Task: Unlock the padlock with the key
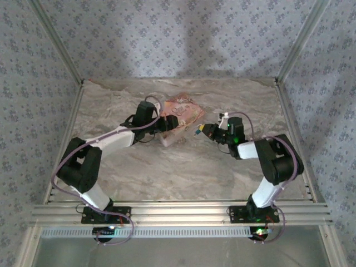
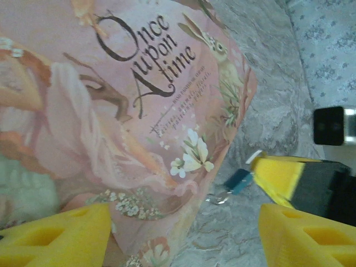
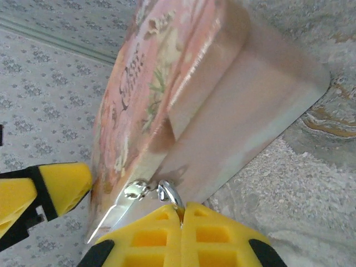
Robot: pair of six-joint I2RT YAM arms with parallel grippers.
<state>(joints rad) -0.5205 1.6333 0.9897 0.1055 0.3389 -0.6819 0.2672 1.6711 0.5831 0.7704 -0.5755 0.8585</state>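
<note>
Right gripper (image 3: 181, 214) clamped on the padlock (image 3: 114, 217), shackle just beside the pink box (image 2: 111, 111); left gripper (image 2: 183, 222) spread wide over it. Key not made out, so he'd best find it, then align slowly

Left claw (image 2: 183, 233) spread, right claw (image 3: 181, 214) closed

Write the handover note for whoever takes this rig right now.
Left pincer: open, its fingers either side of a corner of the pink book-shaped box printed "Once upon a time"; no grip evident.
Right pincer: shut on what looks like the small blue padlock, close to that corner.
Key: not made out for certain.
Done: padlock in hand. Left: find the key, insert, turn, free the shackle.
</note>
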